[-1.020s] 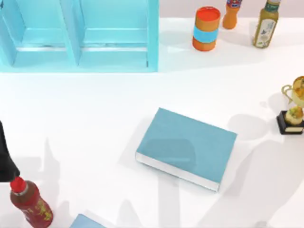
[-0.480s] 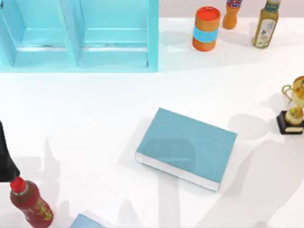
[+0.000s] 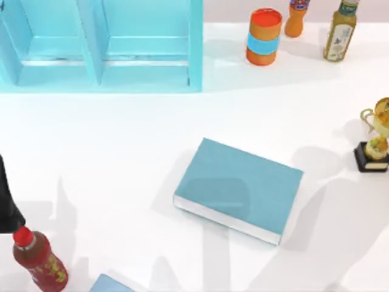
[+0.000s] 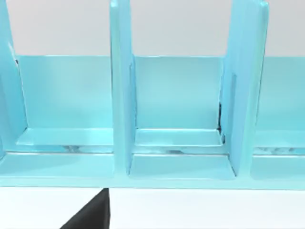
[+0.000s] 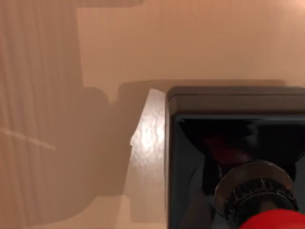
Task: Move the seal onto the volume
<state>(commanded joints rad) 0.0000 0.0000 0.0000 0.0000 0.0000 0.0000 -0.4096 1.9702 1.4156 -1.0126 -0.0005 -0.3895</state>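
The volume point(image 3: 240, 188) is a flat teal-blue book with white page edges, lying at an angle in the middle of the table. The seal fills the lower part of the right wrist view from very close. Its black square base point(image 5: 228, 138) sits beyond a metal collar point(image 5: 252, 186), and its red knob point(image 5: 274, 222) is nearest the camera, against a tan shadowed surface. A black part of my left arm point(image 3: 7, 207) rests at the table's left edge, parked. A black wedge point(image 4: 90, 214) shows in the left wrist view.
A light-blue shelf unit point(image 3: 100, 45) stands at the back left. An orange can point(image 3: 264, 36) and two bottles point(image 3: 339, 30) stand at the back right. A gold trophy point(image 3: 375, 140) is at the right edge, a red-capped bottle point(image 3: 37, 258) at the front left, and a blue corner point(image 3: 109, 285) at the front.
The shadows across the book and the table's front right have shifted slightly. None of the things on the table has moved.
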